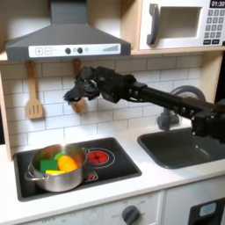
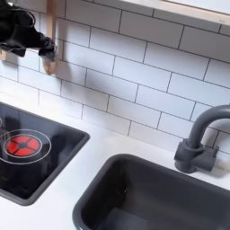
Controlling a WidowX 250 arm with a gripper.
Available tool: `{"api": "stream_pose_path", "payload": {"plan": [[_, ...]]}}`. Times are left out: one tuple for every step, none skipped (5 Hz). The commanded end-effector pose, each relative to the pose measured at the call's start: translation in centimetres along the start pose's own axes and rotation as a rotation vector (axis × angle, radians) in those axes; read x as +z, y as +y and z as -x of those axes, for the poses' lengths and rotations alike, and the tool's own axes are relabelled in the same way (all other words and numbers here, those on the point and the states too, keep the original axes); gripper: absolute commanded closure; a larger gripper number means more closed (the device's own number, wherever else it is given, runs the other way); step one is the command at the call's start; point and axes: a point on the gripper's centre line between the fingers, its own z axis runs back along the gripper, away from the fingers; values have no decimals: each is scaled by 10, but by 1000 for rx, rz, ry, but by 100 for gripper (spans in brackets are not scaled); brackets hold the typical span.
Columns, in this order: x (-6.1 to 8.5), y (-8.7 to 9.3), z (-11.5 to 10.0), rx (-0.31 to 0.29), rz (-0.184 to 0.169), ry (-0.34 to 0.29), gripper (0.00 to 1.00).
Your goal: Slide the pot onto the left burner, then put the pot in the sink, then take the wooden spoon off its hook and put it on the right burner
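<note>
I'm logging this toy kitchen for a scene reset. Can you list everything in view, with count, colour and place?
pot: one, shiny steel, holding yellow, orange and green toy food, on the burner at the first exterior view's left.
stove: one, black; the free burner glows red.
sink: one, dark grey, right of the stove.
faucet: one, dark, behind the sink.
wooden spatula: one, light brown, slotted, hanging on the tiled wall.
wooden spoon: one, light brown, at the wall, mostly covered by the tool.
range hood: one, grey, above the stove.
microwave: one, white, upper right.
tool: one, black, at the spoon; jaw state unclear.
</note>
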Motion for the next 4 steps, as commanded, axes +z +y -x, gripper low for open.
{"api": "stream_pose_path", "payload": {"plan": [[-9,-1,-7,0,-12,-13,0],[-10,-6,-14,-12,0,-25,0],[-13,-4,-19,-4,-10,-34,0],[-17,-5,-21,-7,-7,-38,0]]}}
